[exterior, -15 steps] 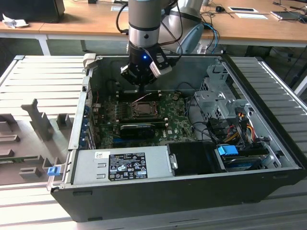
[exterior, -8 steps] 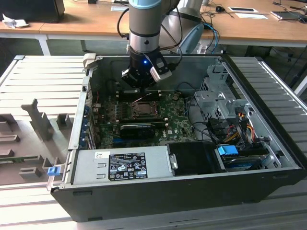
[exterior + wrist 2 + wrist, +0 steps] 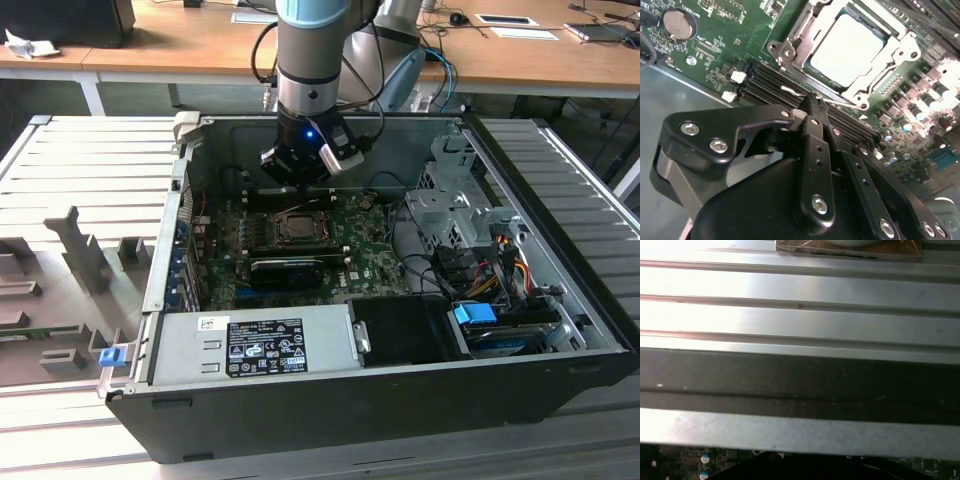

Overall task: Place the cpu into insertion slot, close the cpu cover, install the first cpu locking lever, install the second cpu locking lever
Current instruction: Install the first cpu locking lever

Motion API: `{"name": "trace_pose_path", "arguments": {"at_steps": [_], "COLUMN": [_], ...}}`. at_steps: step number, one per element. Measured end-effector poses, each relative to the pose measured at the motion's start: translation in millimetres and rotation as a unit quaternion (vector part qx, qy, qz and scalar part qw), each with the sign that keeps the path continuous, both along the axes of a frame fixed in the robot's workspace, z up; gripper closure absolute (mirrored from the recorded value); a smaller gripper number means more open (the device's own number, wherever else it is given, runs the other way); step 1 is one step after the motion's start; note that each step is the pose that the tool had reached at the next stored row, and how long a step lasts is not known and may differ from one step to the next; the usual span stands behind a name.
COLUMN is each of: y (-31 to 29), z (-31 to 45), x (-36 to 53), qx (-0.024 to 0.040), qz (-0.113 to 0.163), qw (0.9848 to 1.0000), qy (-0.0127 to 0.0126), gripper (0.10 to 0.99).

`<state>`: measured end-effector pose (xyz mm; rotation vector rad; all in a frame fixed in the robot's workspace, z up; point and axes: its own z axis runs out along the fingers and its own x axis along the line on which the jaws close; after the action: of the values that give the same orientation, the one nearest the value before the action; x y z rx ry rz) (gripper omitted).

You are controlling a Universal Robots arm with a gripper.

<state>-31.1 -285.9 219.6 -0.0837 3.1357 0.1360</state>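
Black gripper linkage is being shown closest in the second wrist view, its two fingers being brought together at a narrow tip with nothing seen clamped between them (the tip is hanging just above the row of dark memory slots, and contact cannot be judged). Just beyond that tip, the cpu is being seen lying flat in its socket, its pale grey top left uncovered, with the silvery cpu cover frame being seen around it; whether that frame is fully down cannot be told. Green motherboard is being shown around the socket, a coin cell sitting well apart. In the exterior view, the gripper is being held inside the open computer case, just behind the socket
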Motion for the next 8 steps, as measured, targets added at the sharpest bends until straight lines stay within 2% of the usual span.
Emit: {"name": "trace_pose_path", "arguments": {"at_steps": [8], "y": [0.7], "z": [-6.3], "x": [7.7], "qx": [-0.0012], "qz": [0.007], "qw": [1.0], "qy": [0.0], "gripper": [0.98]}}
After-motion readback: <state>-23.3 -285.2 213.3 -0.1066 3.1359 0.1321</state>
